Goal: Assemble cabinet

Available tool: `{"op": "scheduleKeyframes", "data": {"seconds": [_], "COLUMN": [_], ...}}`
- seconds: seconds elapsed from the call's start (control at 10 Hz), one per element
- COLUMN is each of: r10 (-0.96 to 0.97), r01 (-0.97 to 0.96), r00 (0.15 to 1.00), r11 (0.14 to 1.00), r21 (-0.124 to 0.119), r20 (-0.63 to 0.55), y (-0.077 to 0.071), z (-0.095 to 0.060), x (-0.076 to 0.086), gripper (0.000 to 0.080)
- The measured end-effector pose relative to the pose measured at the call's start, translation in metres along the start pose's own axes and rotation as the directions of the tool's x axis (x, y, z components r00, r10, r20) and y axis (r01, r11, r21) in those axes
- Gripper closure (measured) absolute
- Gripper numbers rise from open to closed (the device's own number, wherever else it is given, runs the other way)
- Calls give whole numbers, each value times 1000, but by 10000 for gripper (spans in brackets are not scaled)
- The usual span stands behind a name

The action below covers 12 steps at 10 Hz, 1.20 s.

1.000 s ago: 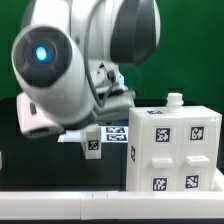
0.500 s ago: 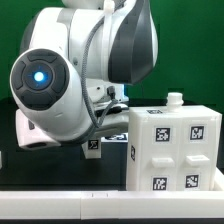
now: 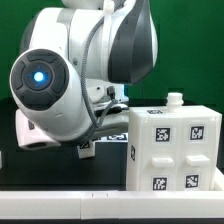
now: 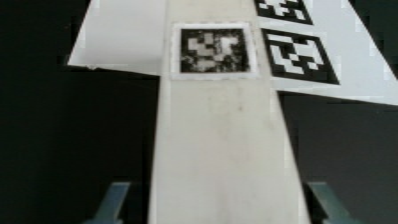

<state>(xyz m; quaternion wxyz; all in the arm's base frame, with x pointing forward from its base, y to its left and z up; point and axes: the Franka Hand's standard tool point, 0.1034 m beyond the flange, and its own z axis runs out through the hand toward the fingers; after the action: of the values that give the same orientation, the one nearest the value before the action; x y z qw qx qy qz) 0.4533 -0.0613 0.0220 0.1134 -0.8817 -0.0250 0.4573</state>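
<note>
The cabinet body point(image 3: 172, 145), a large white box with square tags on its face and a small cylindrical knob point(image 3: 175, 99) on top, stands at the exterior view's right. My gripper point(image 4: 221, 200) holds a long flat white panel point(image 4: 222, 140) by its edges. The two grey fingers point(image 4: 119, 200) sit on either side of it. The panel reaches away from the wrist camera and carries a tag point(image 4: 215, 50) at its far end. In the exterior view only that tagged end point(image 3: 86, 150) shows below the arm, left of the cabinet body. The gripper itself is hidden there.
The marker board point(image 3: 115, 132) lies on the black table behind the panel's end and beside the cabinet body; it also shows in the wrist view point(image 4: 299, 48). The big white arm point(image 3: 80, 70) fills the exterior view's left and middle. A white ledge point(image 3: 60, 205) runs along the front.
The arm has come down in the exterior view. The panel's tagged end has drifted a little down and to the left.
</note>
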Motion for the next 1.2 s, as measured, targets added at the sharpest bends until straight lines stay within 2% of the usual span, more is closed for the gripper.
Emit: {"op": "scheduleKeyframes", "data": {"seconds": [0.3,0.4,0.5,0.6,0.7,1.1,1.2], "r10": [0,-26,-68,-107,-129,-345,-453], "r01": [0,25,64,92,107,323,434], "r00": [1000,999,995,988,983,935,890], "r11": [1000,1000,996,988,980,925,876], "r21": [0,10,56,127,167,201,211], "r20": [0,21,76,113,128,86,52], "y": [0,0,3,7,11,17,19], "z": [0,0,-1,-5,-7,-7,-10], "x": [0,-5,-17,-23,-26,-29,-30], "gripper": [515,515,515,515,514,514,514]}}
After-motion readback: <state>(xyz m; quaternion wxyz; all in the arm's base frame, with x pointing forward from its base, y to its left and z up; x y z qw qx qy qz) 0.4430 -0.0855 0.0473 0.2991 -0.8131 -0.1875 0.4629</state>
